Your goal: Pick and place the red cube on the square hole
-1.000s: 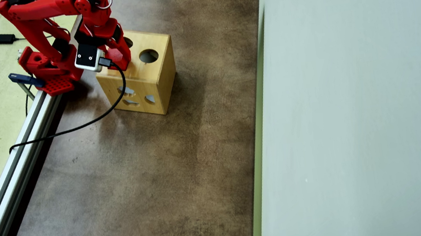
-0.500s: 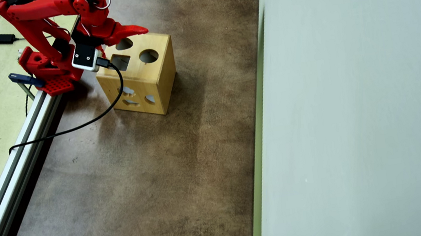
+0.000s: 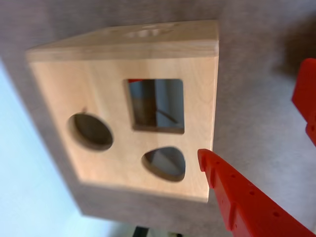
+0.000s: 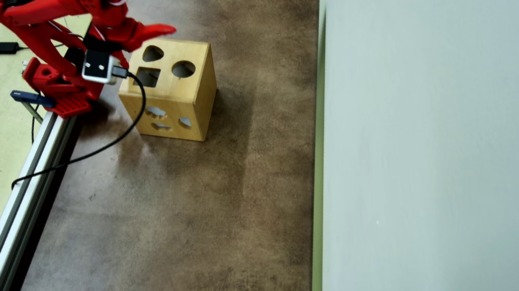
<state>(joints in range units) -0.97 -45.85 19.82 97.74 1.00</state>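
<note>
Near the bench's far-left corner, the gripper (image 4: pixel 157 30) hovers over the wooden box (image 4: pixel 170 89). Jaws are spread wide, holding nothing. Its square hole (image 3: pixel 156 105) shows a dim interior, contents unclear.

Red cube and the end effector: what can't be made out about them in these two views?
- Red cube: seen in neither view; a small red sliver at the square hole of the pale wooden shape-sorter box is too small and blurred to identify.
- Red end effector: the wrist view's right and bottom edges cut off its fingers.
- Overhead view: the arm hides one finger, so the opening is unclear.
</note>
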